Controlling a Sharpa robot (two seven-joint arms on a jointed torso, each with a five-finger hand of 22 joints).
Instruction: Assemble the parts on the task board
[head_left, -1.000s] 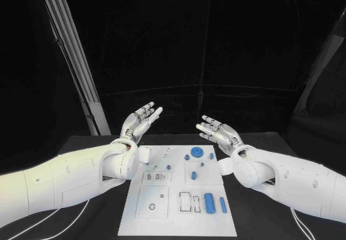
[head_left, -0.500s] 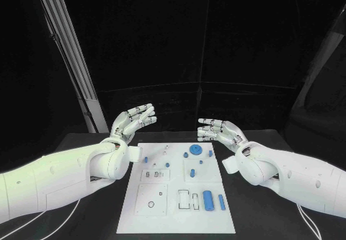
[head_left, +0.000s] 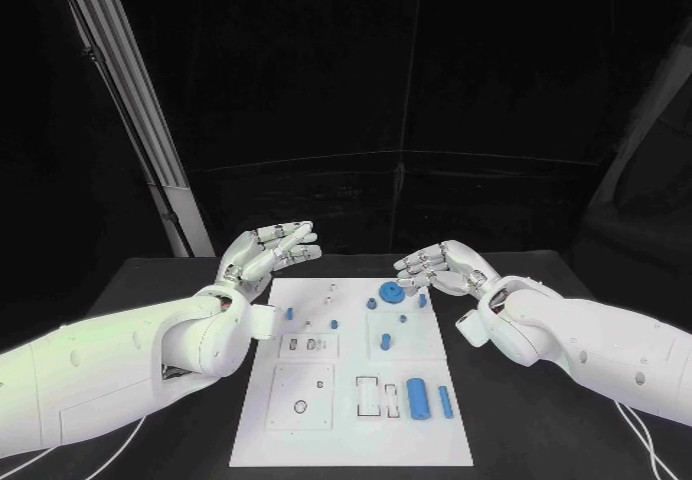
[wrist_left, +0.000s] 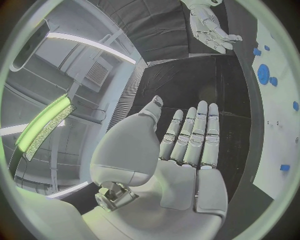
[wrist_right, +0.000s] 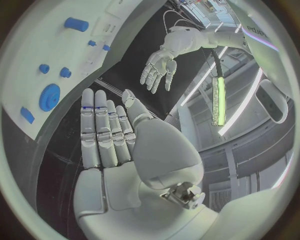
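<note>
Both the left hand and right hand hover empty with fingers close together, the right partly hiding the blue disc on the white board.

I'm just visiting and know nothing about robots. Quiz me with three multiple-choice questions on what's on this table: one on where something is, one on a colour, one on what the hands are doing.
1. Where does the round blue disc lie on the task board?
A. at the far end
B. at the near edge
C. off it

2. What colour is the task board?
A. red
B. white
C. yellow

3. What are the left hand and right hand holding?
A. a part each
B. the board
C. nothing

Answers: 1 A, the disc sits by the far end, near the right hand. 2 B, it is a white plate on the black table. 3 C, both palms show bare in the wrist views.
</note>
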